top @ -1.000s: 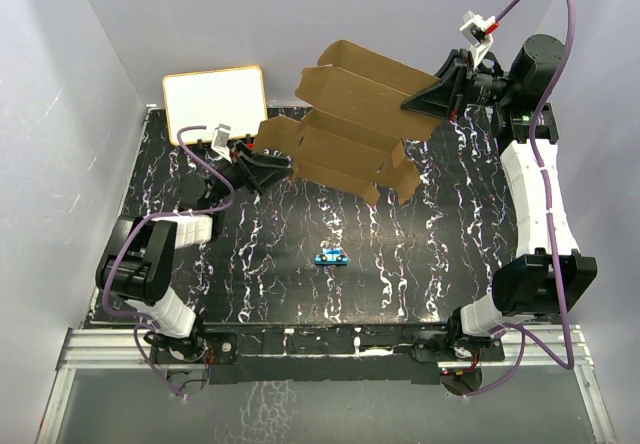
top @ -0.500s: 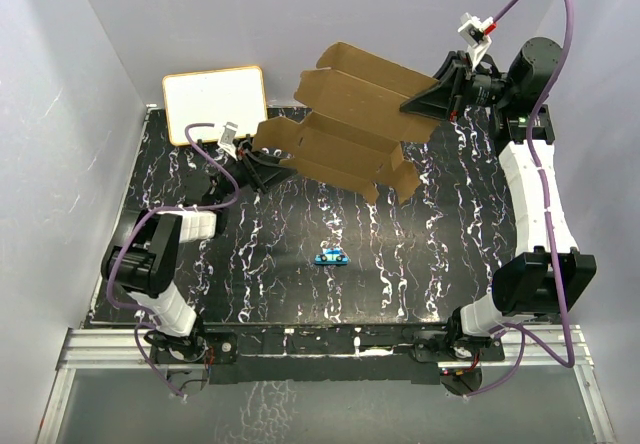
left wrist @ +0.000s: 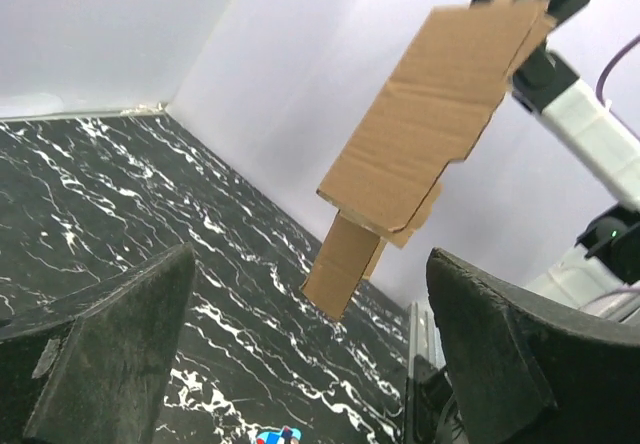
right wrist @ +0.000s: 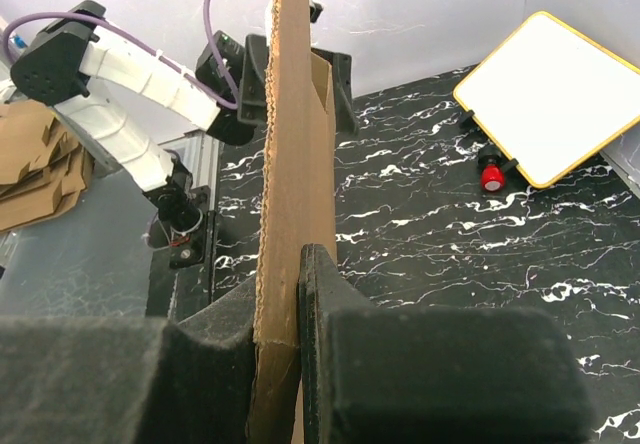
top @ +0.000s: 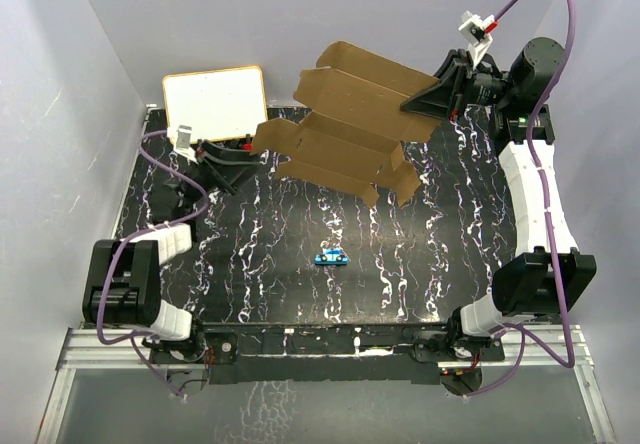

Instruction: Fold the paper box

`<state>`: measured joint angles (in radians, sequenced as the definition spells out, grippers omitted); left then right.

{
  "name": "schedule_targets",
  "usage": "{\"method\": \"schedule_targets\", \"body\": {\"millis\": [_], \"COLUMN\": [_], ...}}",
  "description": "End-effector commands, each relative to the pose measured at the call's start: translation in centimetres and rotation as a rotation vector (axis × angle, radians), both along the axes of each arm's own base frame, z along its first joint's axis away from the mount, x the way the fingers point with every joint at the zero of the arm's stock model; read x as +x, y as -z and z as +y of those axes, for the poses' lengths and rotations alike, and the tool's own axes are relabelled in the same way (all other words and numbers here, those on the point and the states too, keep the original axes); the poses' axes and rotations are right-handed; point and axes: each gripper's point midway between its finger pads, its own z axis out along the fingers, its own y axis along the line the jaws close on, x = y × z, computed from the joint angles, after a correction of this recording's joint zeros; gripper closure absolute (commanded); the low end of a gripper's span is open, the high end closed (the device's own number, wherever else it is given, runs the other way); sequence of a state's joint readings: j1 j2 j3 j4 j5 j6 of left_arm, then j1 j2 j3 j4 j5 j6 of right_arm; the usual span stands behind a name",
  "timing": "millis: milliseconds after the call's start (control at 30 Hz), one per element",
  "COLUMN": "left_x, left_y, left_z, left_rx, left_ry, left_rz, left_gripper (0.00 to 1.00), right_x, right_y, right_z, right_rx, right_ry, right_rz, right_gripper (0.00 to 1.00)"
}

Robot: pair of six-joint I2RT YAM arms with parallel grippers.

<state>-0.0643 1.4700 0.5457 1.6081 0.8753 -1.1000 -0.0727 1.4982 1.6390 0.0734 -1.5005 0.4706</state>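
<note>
Your right gripper [top: 408, 106] clamps the unfolded paper box [top: 345, 124] aloft.
Your left gripper [top: 250, 160] gapes wide, clear of it.

I count one paper box [top: 345, 124], a single bent cardboard sheet. There are two arms, the left arm [top: 150, 254] and the right arm [top: 535, 194], with one tool apiece: the left tool [left wrist: 310, 259] and the right tool [right wrist: 285, 284]. On the one table [top: 260, 284] there is one small blue object [top: 330, 257], one white board [top: 213, 102] and one red knob [right wrist: 491, 177]. Off the table's side sits one pile of cardboard sheets [right wrist: 30, 159]; how many sheets it holds I can't make out.
</note>
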Motion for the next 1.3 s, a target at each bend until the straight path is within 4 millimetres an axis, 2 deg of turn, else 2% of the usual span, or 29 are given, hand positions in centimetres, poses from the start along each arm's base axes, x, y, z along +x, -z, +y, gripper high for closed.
{"method": "schedule_targets", "body": {"millis": [0, 133, 200, 267, 367, 533, 700, 1267], "left_x": [-1.3, -1.1, -0.9, -0.7, -0.5, -1.2, -2.3, -4.8], "left_y": [-5.1, -5.0, -4.7, -4.4, -4.3, -4.2, -4.2, -4.5], "left_z": [1.7, 1.5, 1.4, 1.3, 0.8, -1.9, -3.2, -3.9], "left_rx": [-0.069, -0.061, -0.053, -0.047, -0.039, -0.005, 0.021, 0.081], "left_ry": [0.04, 0.082, 0.089, 0.102, 0.139, 0.233, 0.281, 0.347], "left_rz": [-0.126, -0.095, -0.089, -0.078, -0.063, -0.094, -0.131, -0.194], "left_gripper": [0.03, 0.09, 0.16, 0.29, 0.34, 0.33, 0.29, 0.27], "right_x": [-1.3, -1.8, -1.9, -2.2, -2.4, -2.7, -2.9, -2.7], "right_y": [-2.4, -2.7, -2.9, -3.1, -3.3, -3.3, -3.4, -3.5], "right_z": [0.1, 0.2, 0.2, 0.3, 0.5, 0.6, 0.6, 0.6], "right_rx": [-0.01, -0.009, -0.01, -0.01, -0.008, -0.002, -0.003, -0.005], "right_ry": [-0.019, -0.029, -0.035, -0.041, -0.052, -0.055, -0.056, -0.057], "right_rz": [-0.106, -0.104, -0.103, -0.104, -0.104, -0.105, -0.107, -0.112], "right_gripper": [0.92, 0.92, 0.92, 0.92, 0.92, 0.92, 0.92, 0.92]}}
